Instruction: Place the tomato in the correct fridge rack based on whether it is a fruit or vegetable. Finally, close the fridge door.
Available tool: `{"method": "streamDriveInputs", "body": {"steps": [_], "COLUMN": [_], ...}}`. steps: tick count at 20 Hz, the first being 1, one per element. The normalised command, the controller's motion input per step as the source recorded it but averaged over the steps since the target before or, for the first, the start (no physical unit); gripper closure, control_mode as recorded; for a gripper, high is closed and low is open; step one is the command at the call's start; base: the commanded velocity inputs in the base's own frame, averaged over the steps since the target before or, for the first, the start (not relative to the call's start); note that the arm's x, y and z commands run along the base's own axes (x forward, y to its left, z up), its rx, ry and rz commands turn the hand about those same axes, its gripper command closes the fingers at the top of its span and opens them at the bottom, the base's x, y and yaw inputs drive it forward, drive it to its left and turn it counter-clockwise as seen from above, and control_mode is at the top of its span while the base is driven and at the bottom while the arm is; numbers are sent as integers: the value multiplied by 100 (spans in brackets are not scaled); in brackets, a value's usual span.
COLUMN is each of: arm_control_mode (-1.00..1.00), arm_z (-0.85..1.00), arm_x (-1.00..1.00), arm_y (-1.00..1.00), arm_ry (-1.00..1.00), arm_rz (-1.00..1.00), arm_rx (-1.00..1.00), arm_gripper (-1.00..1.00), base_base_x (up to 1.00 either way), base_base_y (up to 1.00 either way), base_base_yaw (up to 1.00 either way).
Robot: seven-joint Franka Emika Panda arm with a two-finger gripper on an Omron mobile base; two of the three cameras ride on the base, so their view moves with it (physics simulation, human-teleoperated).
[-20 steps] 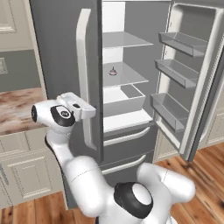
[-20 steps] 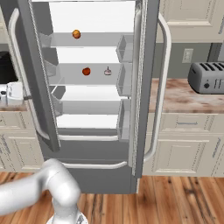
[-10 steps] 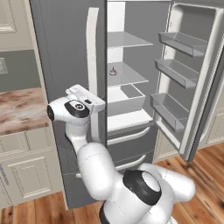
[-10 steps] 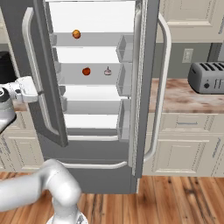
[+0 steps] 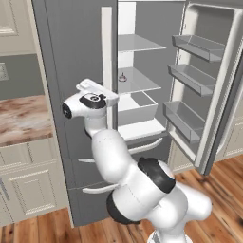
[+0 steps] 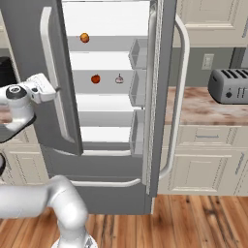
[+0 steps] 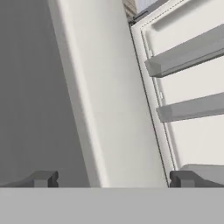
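Observation:
The tomato (image 6: 95, 78), small, round and red, rests on the fridge's middle shelf (image 6: 104, 87), left of a small pale bulb (image 6: 119, 79). A more orange round fruit (image 6: 84, 37) lies on the shelf above. My gripper (image 6: 52, 89) is at the outer face of the fridge's left door (image 6: 29, 53), by its long handle (image 6: 51, 72). In the left base view the gripper (image 5: 108, 96) sits against that door's handle (image 5: 108, 52). The hand view shows both fingertips (image 7: 43, 178) wide apart, open and holding nothing, facing the door's pale handle (image 7: 109, 109).
The right door (image 5: 209, 90) stands wide open with three bins (image 5: 182, 118) on its inside. A drawer front with a handle (image 6: 104, 183) is below. A toaster (image 6: 227, 85) stands on the right counter (image 6: 203, 109). Another counter (image 5: 21, 118) lies to the left.
My arm has swung right, toward the fridge, with the hand against the left door. That door has turned further toward shut, narrowing the opening.

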Motion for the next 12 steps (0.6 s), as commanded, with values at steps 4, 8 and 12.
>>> {"method": "streamDriveInputs", "body": {"steps": [4,8,12], "arm_control_mode": [-100,-100,-100], "arm_z": [19,6,0], "arm_x": [75,77,30], "arm_y": [0,0,0], "arm_ry": [1,7,7], "arm_rz": [0,0,0], "arm_rx": [0,0,0], "arm_gripper": [-100,-100,-100], "base_base_x": [0,0,0], "base_base_y": [0,0,0], "base_base_yaw": [0,0,0]}}
